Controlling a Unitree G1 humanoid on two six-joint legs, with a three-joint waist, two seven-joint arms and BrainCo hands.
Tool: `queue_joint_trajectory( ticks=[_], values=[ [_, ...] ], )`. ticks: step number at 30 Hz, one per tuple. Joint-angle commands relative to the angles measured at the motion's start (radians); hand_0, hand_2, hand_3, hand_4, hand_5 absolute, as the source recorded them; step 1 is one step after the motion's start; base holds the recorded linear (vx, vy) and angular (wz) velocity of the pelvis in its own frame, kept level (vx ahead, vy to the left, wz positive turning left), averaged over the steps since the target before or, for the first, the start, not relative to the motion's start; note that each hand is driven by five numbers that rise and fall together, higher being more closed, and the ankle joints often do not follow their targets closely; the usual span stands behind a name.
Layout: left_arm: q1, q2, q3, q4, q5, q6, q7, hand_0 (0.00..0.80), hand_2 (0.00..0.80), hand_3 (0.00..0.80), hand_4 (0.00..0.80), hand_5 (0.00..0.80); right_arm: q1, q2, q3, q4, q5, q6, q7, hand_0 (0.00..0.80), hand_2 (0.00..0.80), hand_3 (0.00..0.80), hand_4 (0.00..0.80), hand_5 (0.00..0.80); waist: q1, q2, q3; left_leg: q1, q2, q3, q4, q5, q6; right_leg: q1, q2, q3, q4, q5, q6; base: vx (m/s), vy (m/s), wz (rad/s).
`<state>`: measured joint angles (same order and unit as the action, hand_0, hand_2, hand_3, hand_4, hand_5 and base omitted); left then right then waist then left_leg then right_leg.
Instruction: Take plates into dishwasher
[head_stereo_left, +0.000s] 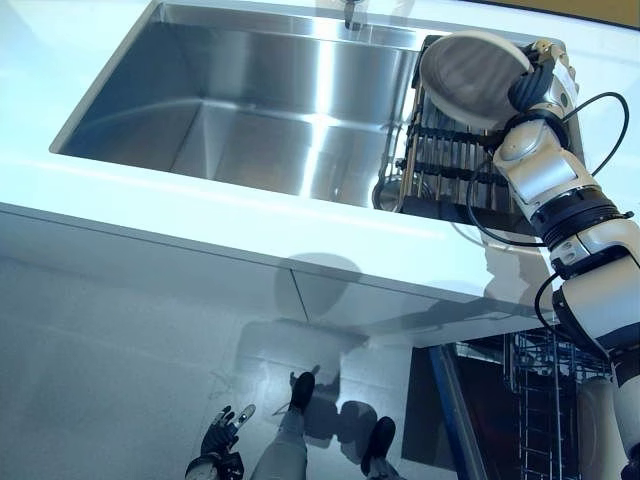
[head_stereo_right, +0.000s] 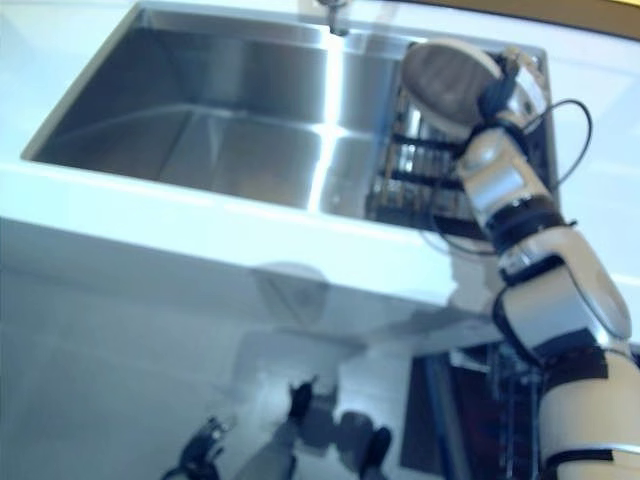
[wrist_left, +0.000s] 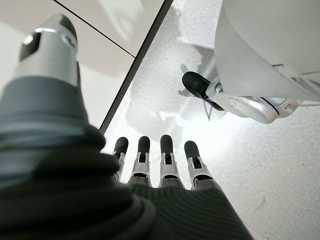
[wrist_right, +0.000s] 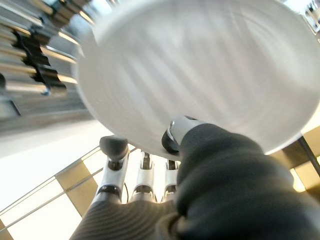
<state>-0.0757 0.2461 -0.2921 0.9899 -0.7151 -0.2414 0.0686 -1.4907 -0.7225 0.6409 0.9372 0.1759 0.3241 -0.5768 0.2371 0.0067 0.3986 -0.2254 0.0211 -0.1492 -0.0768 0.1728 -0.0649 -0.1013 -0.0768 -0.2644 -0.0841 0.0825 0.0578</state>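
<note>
With the white plate (head_stereo_left: 473, 76) pinched between the right hand's (head_stereo_left: 535, 85) thumb and fingers just above the drying rack (head_stereo_left: 447, 165), the lift is underway, next needing carriage down to the dishwasher rack (head_stereo_left: 545, 405); left hand (head_stereo_left: 222, 437) hangs slack, fingers straight.

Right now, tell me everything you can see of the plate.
The plate is round, white, plain and smooth, with a shallow raised rim. The right hand pinches its edge, thumb on one face, fingers behind, holding it tilted in the air above the dish rack at the sink's right end.
</note>
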Motion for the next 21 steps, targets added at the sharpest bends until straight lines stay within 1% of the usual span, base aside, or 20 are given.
queue_joint_trajectory(
  ticks=[1, 7, 9, 14, 18, 20, 21],
  values=[
    [0.035, 0.022, -0.018, 0.03, 0.056, -0.016, 0.008, 0.0, 0.0, 0.0, 0.0, 0.0, -0.016, -0.07, 0.046, -0.077, 0.032, -0.078, -0.052, 0.8, 0.8, 0.8, 0.8, 0.8, 0.009, -0.067, -0.085, 0.034, -0.06, 0.034, -0.01, -0.073, 0.042, -0.041, -0.054, 0.03, -0.003, 0.061, 0.046, 0.0, 0.0, 0.0],
    [0.048, 0.027, -0.005, 0.043, 0.071, -0.018, 0.009, 0.0, 0.0, 0.0, 0.0, 0.0, -0.003, -0.093, 0.024, -0.099, 0.046, -0.097, -0.016, 0.8, 0.8, 0.8, 0.8, 0.8, 0.001, -0.077, -0.109, 0.055, -0.057, 0.038, -0.01, -0.08, 0.041, -0.023, -0.053, 0.035, -0.003, 0.057, 0.047, 0.039, -0.008, 0.0],
    [0.055, 0.028, 0.003, 0.049, 0.086, -0.016, 0.011, 0.0, 0.0, 0.0, 0.0, 0.0, 0.009, -0.103, 0.019, -0.116, 0.065, -0.099, 0.017, 0.8, 0.8, 0.8, 0.8, 0.8, -0.004, -0.085, -0.122, 0.069, -0.057, 0.04, -0.01, -0.085, 0.042, -0.013, -0.052, 0.039, -0.003, 0.055, 0.047, 0.076, -0.014, -0.03],
    [0.061, 0.03, 0.012, 0.056, 0.101, -0.008, 0.02, 0.0, 0.0, 0.0, 0.0, 0.0, 0.015, -0.12, 0.024, -0.129, 0.093, -0.082, 0.122, 0.8, 0.8, 0.8, 0.8, 0.8, -0.017, -0.097, -0.146, 0.093, -0.051, 0.051, -0.01, -0.094, 0.042, 0.004, -0.052, 0.051, -0.003, 0.053, 0.047, 0.052, -0.005, -0.03],
    [0.067, 0.029, 0.021, 0.067, 0.116, -0.01, 0.023, 0.0, 0.0, 0.0, 0.0, 0.0, 0.024, -0.135, 0.029, -0.128, 0.097, -0.075, 0.164, 0.8, 0.8, 0.8, 0.8, 0.8, -0.026, -0.109, -0.16, 0.112, -0.047, 0.057, -0.01, -0.1, 0.043, 0.018, -0.049, 0.061, -0.003, 0.052, 0.047, 0.055, -0.011, 0.0],
    [0.071, 0.033, 0.026, 0.072, 0.125, -0.01, 0.023, 0.0, 0.0, 0.0, 0.0, 0.0, 0.033, -0.149, 0.028, -0.131, 0.081, -0.07, 0.184, 0.8, 0.8, 0.8, 0.8, 0.8, -0.033, -0.117, -0.17, 0.122, -0.044, 0.063, -0.01, -0.105, 0.042, 0.025, -0.048, 0.067, -0.003, 0.052, 0.048, 0.083, -0.021, -0.04],
    [0.078, 0.035, 0.032, 0.075, 0.133, -0.007, 0.027, 0.0, 0.0, 0.0, 0.0, 0.0, 0.038, -0.169, 0.031, -0.138, 0.059, -0.063, 0.216, 0.8, 0.8, 0.8, 0.8, 0.8, -0.042, -0.127, -0.184, 0.136, -0.041, 0.07, -0.01, -0.11, 0.043, 0.034, -0.045, 0.074, -0.003, 0.051, 0.049, 0.086, -0.02, -0.06]
  ],
)
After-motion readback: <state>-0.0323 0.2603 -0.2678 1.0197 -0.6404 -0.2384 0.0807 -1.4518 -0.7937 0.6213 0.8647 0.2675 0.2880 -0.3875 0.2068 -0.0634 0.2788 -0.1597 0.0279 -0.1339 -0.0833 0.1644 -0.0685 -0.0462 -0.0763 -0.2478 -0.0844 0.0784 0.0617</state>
